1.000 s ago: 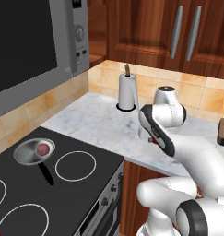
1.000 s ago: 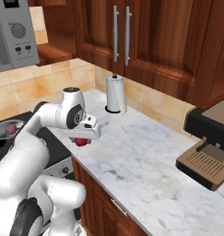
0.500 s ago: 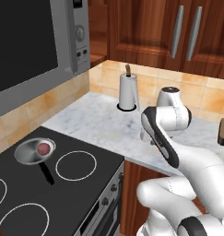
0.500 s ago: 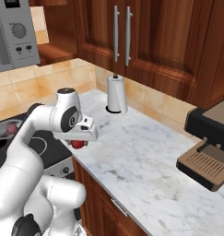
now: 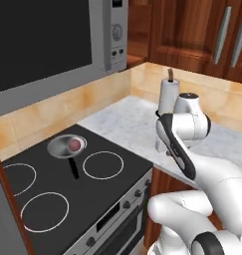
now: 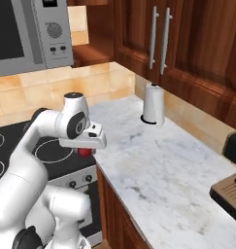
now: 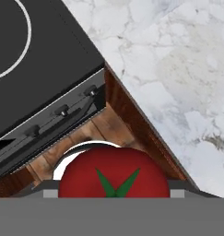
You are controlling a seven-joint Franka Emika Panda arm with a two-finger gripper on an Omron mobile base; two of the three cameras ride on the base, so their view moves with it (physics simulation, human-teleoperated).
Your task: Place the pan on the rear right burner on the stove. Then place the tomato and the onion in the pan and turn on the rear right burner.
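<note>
One tomato (image 7: 114,177), bright red with a green stalk mark, sits clamped in the gripper (image 6: 85,151) above the seam where the stove (image 5: 107,199) meets the marble desk (image 6: 168,165); in the left base view, the pan (image 5: 66,146) rests on the rear right burner at about 10 o'clock from the arm, the onion (image 5: 73,144) lying inside it, its black handle pointing toward the front panel
</note>
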